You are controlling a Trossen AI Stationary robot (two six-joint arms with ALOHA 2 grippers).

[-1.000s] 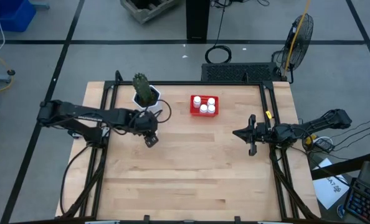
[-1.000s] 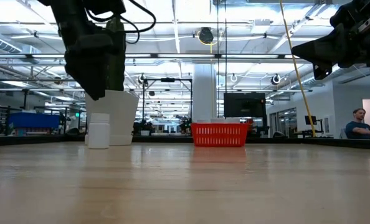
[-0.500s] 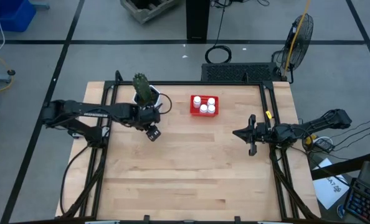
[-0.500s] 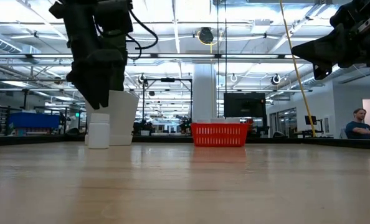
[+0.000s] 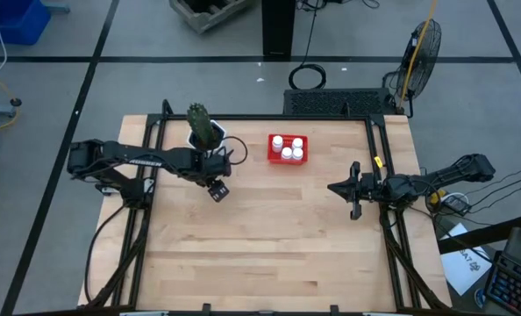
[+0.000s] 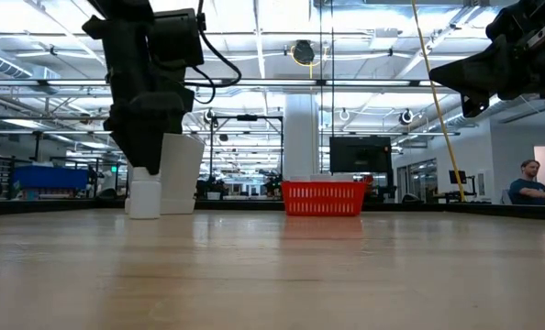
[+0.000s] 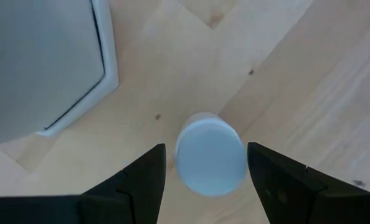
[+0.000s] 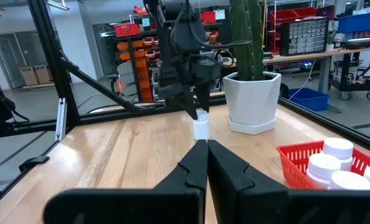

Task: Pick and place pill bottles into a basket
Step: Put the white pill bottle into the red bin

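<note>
One white pill bottle [image 7: 210, 163] stands upright on its base on the table beside the white hexagonal pot [image 6: 181, 172]. My left gripper [image 7: 205, 148] is open and points down over the bottle, one finger on each side of its cap, not touching it. In the low view, the fingertips [image 6: 144, 168] are at cap height above the bottle [image 6: 145, 198]. The gripper hides the bottle in the high view. The red basket [image 5: 288, 147] holds several bottles. My right gripper [image 8: 207, 147] is shut and empty at the table's right side [image 5: 353, 190].
The pot with a green cactus [image 5: 203, 133] stands right behind the bottle, close to my left arm. The basket [image 6: 324, 198] stands to its right near the far edge. The middle and near parts of the wooden table [image 5: 269, 254] are bare.
My left gripper has come down over the pill bottle beside the pot, shifting a little toward the far edge. Its fingertips are now level with the cap. The bottle has not moved.
</note>
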